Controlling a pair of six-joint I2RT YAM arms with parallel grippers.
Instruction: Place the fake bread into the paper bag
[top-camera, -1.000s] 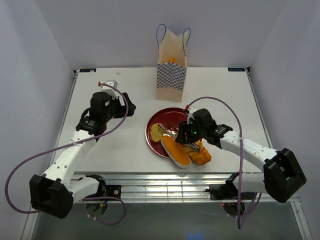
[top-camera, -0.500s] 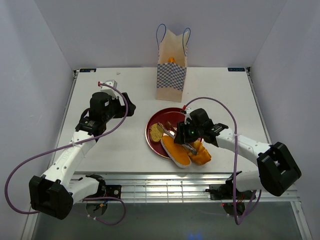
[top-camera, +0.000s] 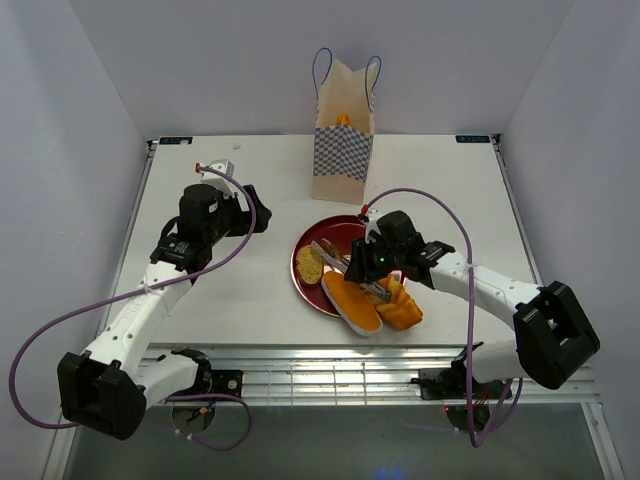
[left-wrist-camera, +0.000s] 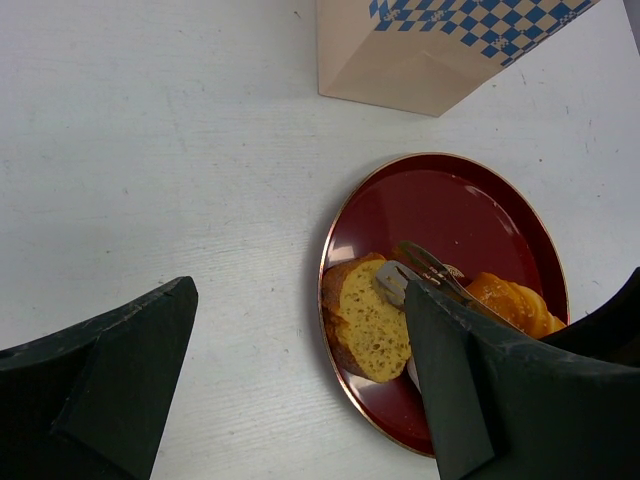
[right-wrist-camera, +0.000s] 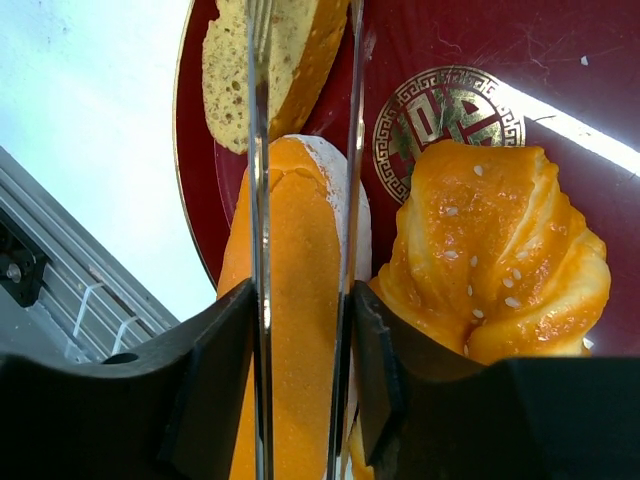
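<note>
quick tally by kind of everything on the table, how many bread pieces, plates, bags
dark red plate: 1
paper bag: 1
fake bread on or overhanging the plate: 3 (slice, long loaf, twisted seeded roll)
orange piece showing in the bag's mouth: 1
total: 6

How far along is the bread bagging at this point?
Done: one orange piece pokes from the paper bag. In hand: the right gripper is over the long loaf, jaws apart, nothing lifted. Remaining: that loaf, the braided roll and the slice. The left gripper hangs open.
</note>
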